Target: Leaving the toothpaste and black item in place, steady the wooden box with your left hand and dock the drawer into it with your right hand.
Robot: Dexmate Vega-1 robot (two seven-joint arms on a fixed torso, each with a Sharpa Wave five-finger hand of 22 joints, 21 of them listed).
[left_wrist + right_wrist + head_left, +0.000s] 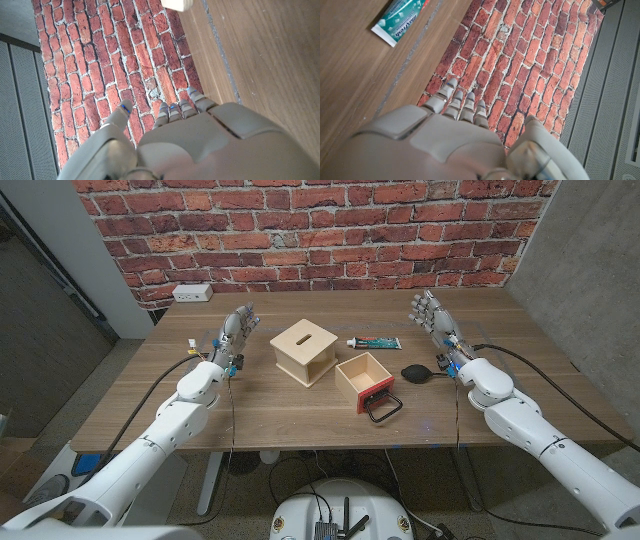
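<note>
Wooden box, head view: one wooden box (305,351) with a slot in its top stands at the frame's centre, on the desk (250,415).
Drawer, head view: one drawer (364,379) with a red front and black wire handle sits just right of and below the box, close to it and not inside it. By my reading the docking is not yet begun.
Toothpaste, head view: one tube of toothpaste (373,342) lies upper right of the box, apart from it.
Black item, head view: one black item (418,371) lies right of the drawer, near the right wrist.
Left robot hand, head view: left robot hand (236,333) is raised left of the box, fingers spread, holding nothing, not touching the box; steadying is still to do.
Right robot hand, head view: right robot hand (433,319) is raised at right centre, fingers spread, released, well apart from the drawer.
Power strip, head view: one white power strip (192,293) at the desk's far edge, upper left.
Left wrist view: fingers extended toward the brick wall (125,60); a pale box corner at the top edge.
Right wrist view: fingers extended, empty; toothpaste at upper left.
</note>
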